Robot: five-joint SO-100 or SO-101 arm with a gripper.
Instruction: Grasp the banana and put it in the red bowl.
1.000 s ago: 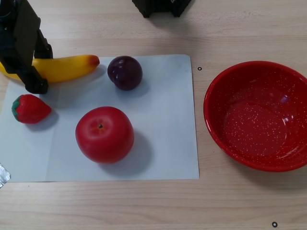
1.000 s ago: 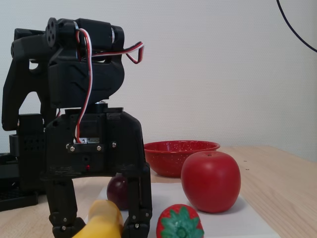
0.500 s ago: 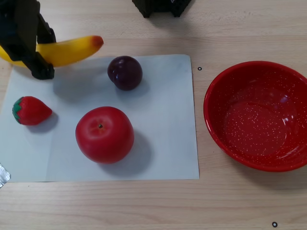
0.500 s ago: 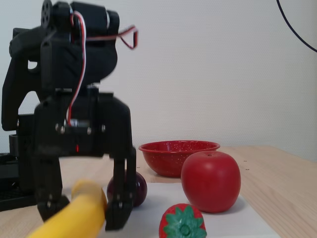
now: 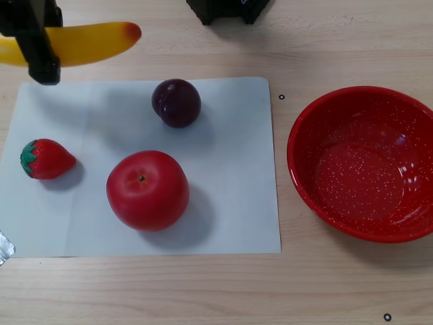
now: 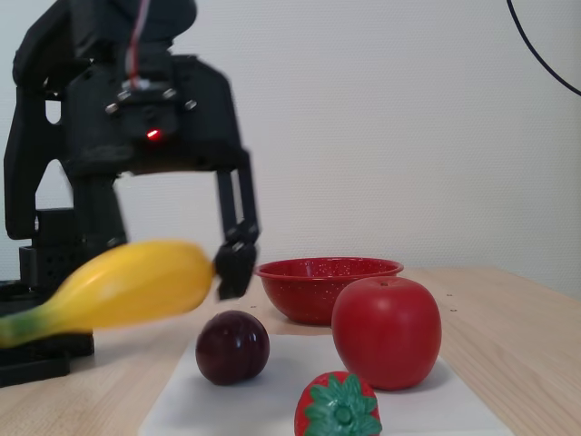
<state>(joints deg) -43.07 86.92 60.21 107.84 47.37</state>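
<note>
Tool [image 6: 227, 272] clenched on banana [image 6: 127, 286], lifted off the worktop [image 6: 508, 327]. Other view alone shows its orange tip; fixed view, its green stem.

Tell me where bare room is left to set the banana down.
The red bowl is empty. Bare paper lies right of the apple; bare wood lies below the paper. Crowded: between plum, apple and strawberry.

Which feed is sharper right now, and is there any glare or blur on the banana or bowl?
Other view: sharp; soft shadows, white glare spots inside the red bowl. Fixed view: the banana in the claw is smeared and soft; the near strawberry and the apple look crisp.
</note>
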